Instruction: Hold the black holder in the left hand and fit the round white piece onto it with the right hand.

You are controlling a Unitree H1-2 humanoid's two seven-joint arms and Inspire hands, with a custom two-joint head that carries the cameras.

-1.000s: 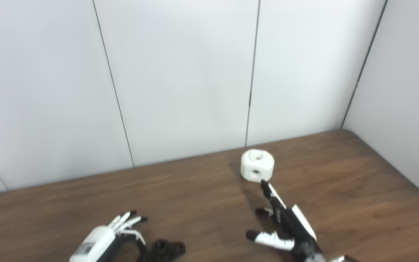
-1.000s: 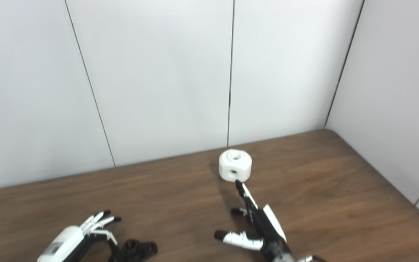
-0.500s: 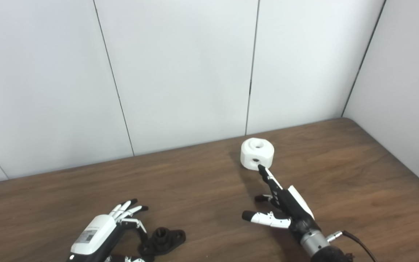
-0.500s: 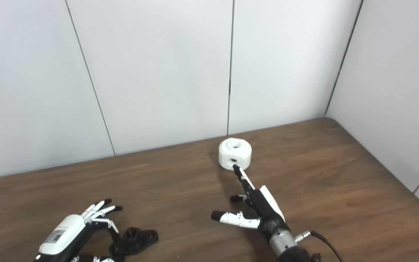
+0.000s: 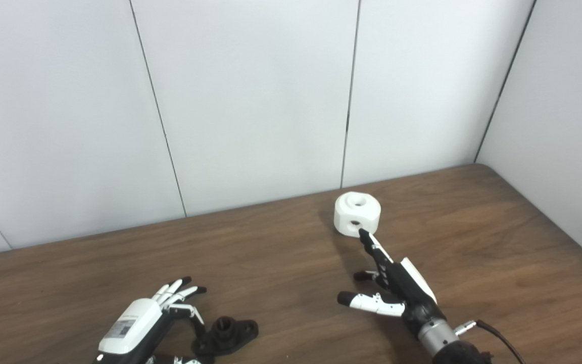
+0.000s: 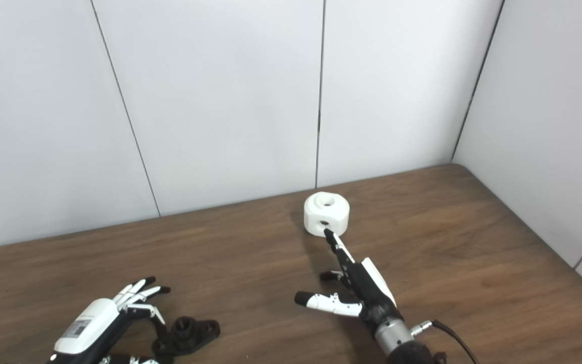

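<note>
a: so how far along is this? starting nearest the camera, the left hand (image 5: 139, 323) is down at about 7 o'clock on the desk (image 5: 281, 263), index finger and thumb bent, other fingers stretched out. the black holder (image 5: 228, 333) is just at its 3 o'clock side. the index finger looks like it's right up against the holder, but i can't tell if it's really touching.

b: so it's got hold of it then?

a: can't tell from these views. so i can't say if that half of the job is done.

b: and the other side?

a: right hand (image 5: 397, 290) comes in from around 5 o'clock, spread and empty, thumb sticking out toward 9 o'clock. one long finger is stretched toward 11 o'clock and its tip is right at the near side of the round white piece (image 5: 356, 221), by the little side hole. touching or a hair off, can't say.

b: where's the white piece sitting?

a: farther back, a bit right of centre, near the wall panels (image 5: 250, 101). upright, hole in the top, well apart from the holder.

b: so maybe one grasp in.

a: maybe, can't say on the left hand. my read on the rest: the right hand's grasp of the white piece is left, then lifting it, bringing the two parts together, and the actual fit.
</note>
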